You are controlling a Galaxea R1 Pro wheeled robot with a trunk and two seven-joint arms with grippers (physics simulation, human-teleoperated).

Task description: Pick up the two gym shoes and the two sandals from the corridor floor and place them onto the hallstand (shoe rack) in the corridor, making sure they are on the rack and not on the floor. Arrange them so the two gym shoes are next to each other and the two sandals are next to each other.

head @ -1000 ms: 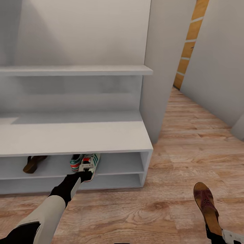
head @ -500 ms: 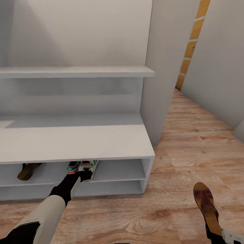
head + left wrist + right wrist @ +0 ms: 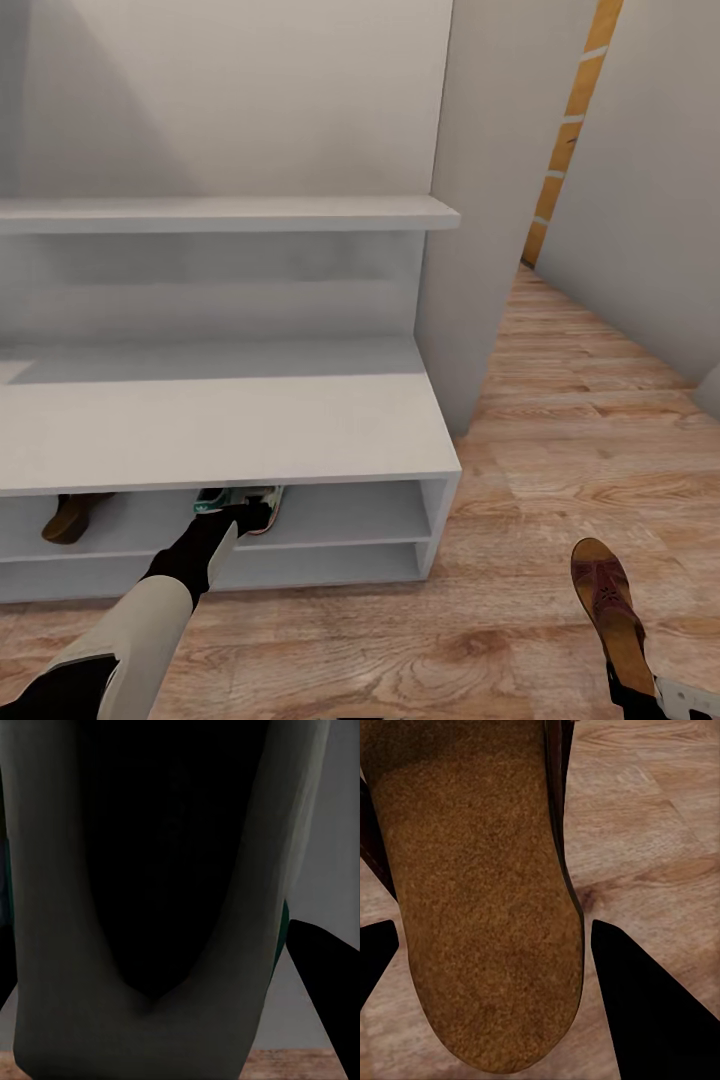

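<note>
The hallstand fills the left of the head view. On its upper shelf level lie two gym shoes side by side, half hidden under the bench top. My left gripper is shut on the right one at its heel. The left wrist view looks into that shoe's dark heel opening, with a dark fingertip beside it. One brown sandal lies on the same shelf level, farther left. My right gripper is shut on the other sandal over the corridor floor; its tan insole lies between the fingers.
A floating shelf crosses the grey back panel above the bench. A grey wall pillar stands just right of the hallstand. Open wood floor runs past it toward an orange-and-white striped wall. Another grey wall closes the right side.
The whole view has shifted: the bench sits lower and nearer, so the camera moved. The held gym shoe now lies deeper under the bench top. The right gripper and its sandal have stayed put.
</note>
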